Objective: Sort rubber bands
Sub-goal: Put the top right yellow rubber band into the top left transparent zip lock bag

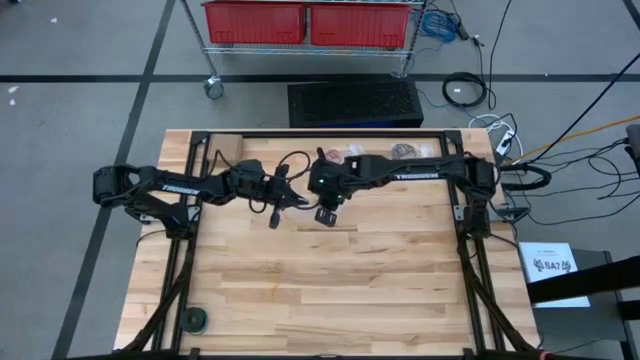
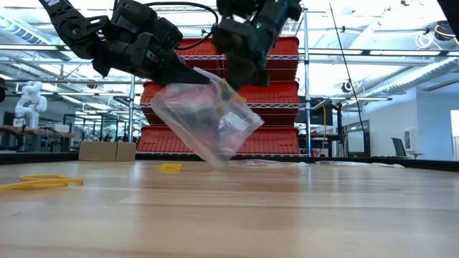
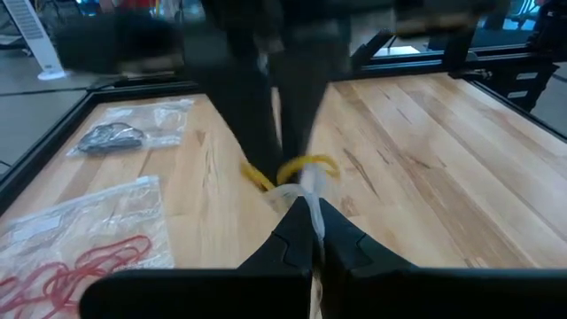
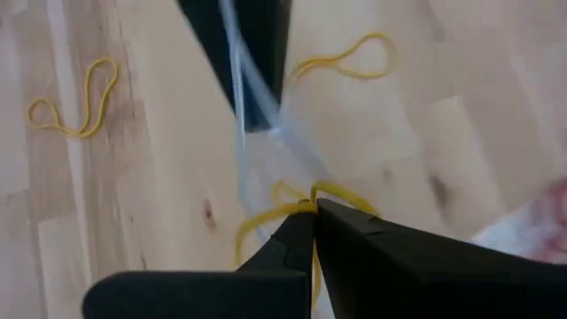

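Observation:
My left gripper (image 2: 203, 77) (image 3: 312, 237) is shut on a clear plastic bag (image 2: 211, 125), held up above the table's middle (image 1: 300, 208). My right gripper (image 2: 237, 84) (image 4: 312, 211) comes down beside it, shut on a tan-yellow rubber band (image 4: 270, 217) at the bag's top. More yellow bands lie flat on the wood (image 2: 36, 183) (image 2: 170, 168) (image 4: 75, 97) (image 4: 350, 58). A bag of red bands (image 3: 80, 266) and a bag of dark bands (image 3: 111, 137) lie flat near the far edge. My left gripper pinches the clear bag's upper edge (image 3: 301, 197) between its two fingers, slanting down from the table's left. The bag hangs below the fingers, tilted and lifted clear of the table. My right gripper pinches the yellow band (image 4: 306, 206) between its fingertips, from above, pointing down. The band loops out on both sides of the fingers, against the clear film of the bag (image 4: 266, 151); whether it lies inside the bag I cannot tell.
The two filled bags (image 1: 335, 153) (image 1: 405, 150) sit by the table's far edge. A small dark round object (image 1: 193, 319) stands near the near left corner. Bare wood (image 1: 380, 280) stretches across the near half. Cables and red bins (image 1: 305, 22) are beyond the table.

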Robot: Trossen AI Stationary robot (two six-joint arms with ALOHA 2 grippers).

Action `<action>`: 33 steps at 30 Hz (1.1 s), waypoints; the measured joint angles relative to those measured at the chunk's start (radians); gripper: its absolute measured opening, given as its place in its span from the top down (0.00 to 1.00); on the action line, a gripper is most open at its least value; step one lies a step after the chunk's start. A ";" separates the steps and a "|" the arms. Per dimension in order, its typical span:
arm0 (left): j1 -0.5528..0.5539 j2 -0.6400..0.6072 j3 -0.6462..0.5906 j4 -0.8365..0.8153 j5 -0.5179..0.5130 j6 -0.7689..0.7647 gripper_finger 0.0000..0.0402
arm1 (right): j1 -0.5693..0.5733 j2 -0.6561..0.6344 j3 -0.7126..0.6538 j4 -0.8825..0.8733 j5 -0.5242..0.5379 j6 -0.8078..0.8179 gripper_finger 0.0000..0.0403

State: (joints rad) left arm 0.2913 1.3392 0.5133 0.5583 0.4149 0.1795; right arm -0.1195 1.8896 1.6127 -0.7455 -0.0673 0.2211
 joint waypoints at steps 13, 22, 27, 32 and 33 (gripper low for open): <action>0.000 0.000 0.000 0.001 0.000 0.000 1.00 | 0.011 0.006 0.000 0.071 -0.089 -0.005 1.00; -0.012 0.000 0.000 0.000 0.000 -0.008 1.00 | -0.012 0.043 0.000 0.087 -0.093 -0.023 0.97; -0.013 0.000 0.000 0.005 0.001 -0.007 1.00 | -0.017 0.035 0.000 0.074 -0.096 -0.019 0.86; -0.013 0.000 0.000 0.008 0.003 0.000 1.00 | -0.018 -0.012 0.000 0.071 -0.089 -0.011 0.72; -0.013 0.000 0.000 0.008 0.003 0.001 1.00 | -0.018 -0.020 0.000 0.071 -0.089 -0.011 0.70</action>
State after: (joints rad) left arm 0.2779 1.3388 0.5133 0.5666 0.4183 0.1802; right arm -0.1375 1.8700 1.6123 -0.6743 -0.1562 0.2100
